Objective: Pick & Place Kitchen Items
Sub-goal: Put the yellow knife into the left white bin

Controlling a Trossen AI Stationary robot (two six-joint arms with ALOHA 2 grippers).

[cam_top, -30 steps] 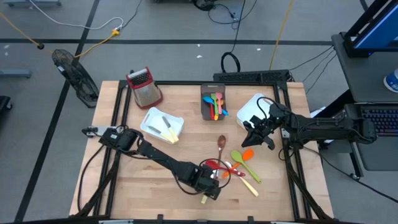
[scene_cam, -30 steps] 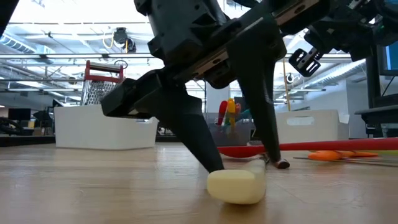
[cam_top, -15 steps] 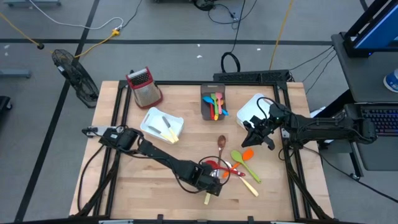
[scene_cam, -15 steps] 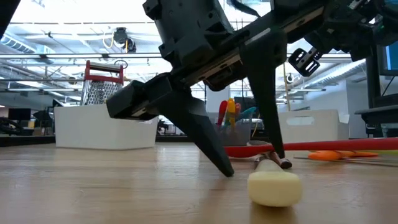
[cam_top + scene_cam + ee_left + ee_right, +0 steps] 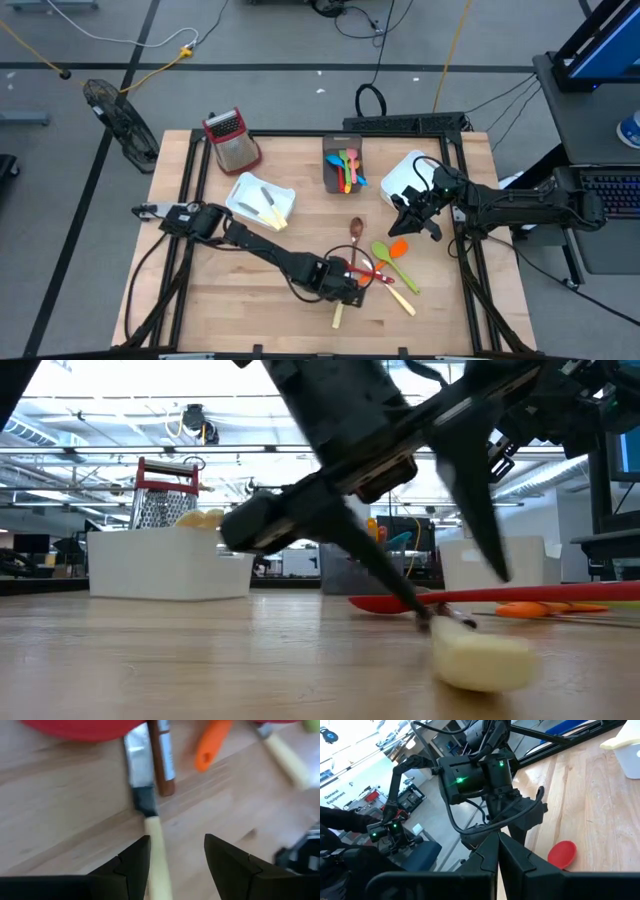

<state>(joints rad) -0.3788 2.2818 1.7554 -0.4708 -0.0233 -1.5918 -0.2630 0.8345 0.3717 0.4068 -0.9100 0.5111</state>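
The cream-handled knife [image 5: 154,851] is lying on the table between the left gripper [image 5: 175,862]'s spread fingers, its handle against one of them. The right gripper [image 5: 408,216] is waiting clenched near the white bin [image 5: 404,178].

Left tool [image 5: 455,575] straddles cream-handled knife [image 5: 478,658] on table [image 5: 150,660].

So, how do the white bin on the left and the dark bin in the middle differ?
The white bin is wide and shallow; the dark bin is narrower. The white bin holds cream-handled cutlery; the dark bin holds coloured plastic utensils. Both stand on the wooden table.
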